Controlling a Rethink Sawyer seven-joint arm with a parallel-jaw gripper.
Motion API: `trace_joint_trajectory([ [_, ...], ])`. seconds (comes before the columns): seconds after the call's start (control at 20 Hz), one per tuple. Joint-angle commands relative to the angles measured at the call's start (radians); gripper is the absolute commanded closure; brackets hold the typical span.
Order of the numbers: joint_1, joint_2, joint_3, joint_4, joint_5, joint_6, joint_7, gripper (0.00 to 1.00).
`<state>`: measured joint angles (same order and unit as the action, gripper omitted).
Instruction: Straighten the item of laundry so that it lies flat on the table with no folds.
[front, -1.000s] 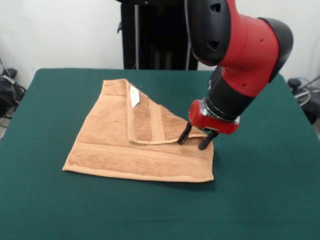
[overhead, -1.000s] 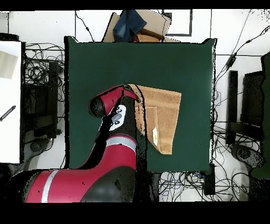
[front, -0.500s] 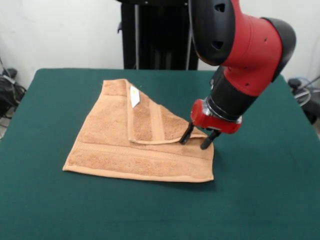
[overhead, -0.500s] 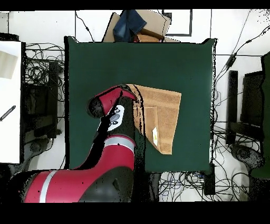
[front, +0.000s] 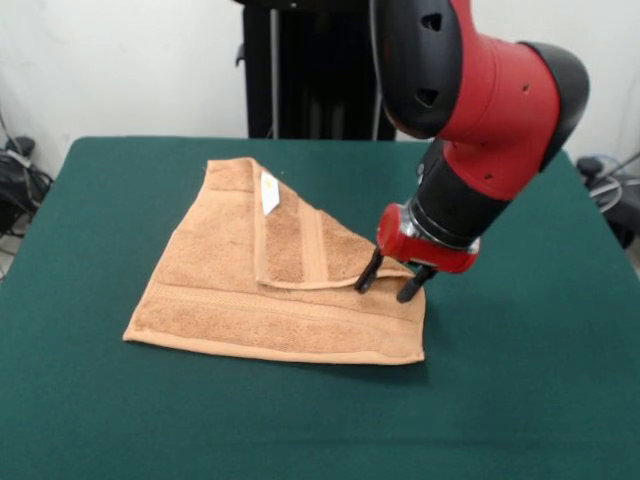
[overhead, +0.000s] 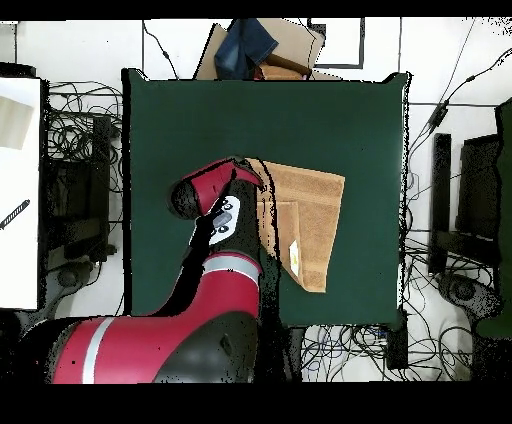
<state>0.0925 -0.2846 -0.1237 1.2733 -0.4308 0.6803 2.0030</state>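
Barely anything has shifted since half a second ago: the gripper (front: 388, 284) has slid a touch toward the towel's middle and the towel's (front: 215, 285) front edge looks dragged along with it a hair. Both black fingers (front: 368, 272) are spread a little apart, tips planted down at the towel's right corner, one on each side of the point where the folded-over flap ends. Hard to say from the front view whether they're really pinching cloth or just pressing on it. That tan towel sits near the middle of the green table (front: 520, 400), and it's not flat: one corner is folded across the top as a triangle-ish flap, with the small white tag (front: 269, 192) showing near its far end. From overhead the red arm (overhead: 215, 215) covers the gripper and the towel's edge beside it, so no help there.
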Motion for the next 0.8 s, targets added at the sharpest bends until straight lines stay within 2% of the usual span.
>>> trace_joint_trajectory([
  [0.05, -0.059, 0.106, 0.089, -0.05, 0.003, 0.049, -0.032, 0.0],
  [0.45, -0.048, 0.078, 0.081, -0.014, 0.001, 0.071, -0.024, 0.0],
  [0.8, -0.038, 0.019, 0.066, -0.022, 0.001, 0.218, -0.094, 0.0],
])
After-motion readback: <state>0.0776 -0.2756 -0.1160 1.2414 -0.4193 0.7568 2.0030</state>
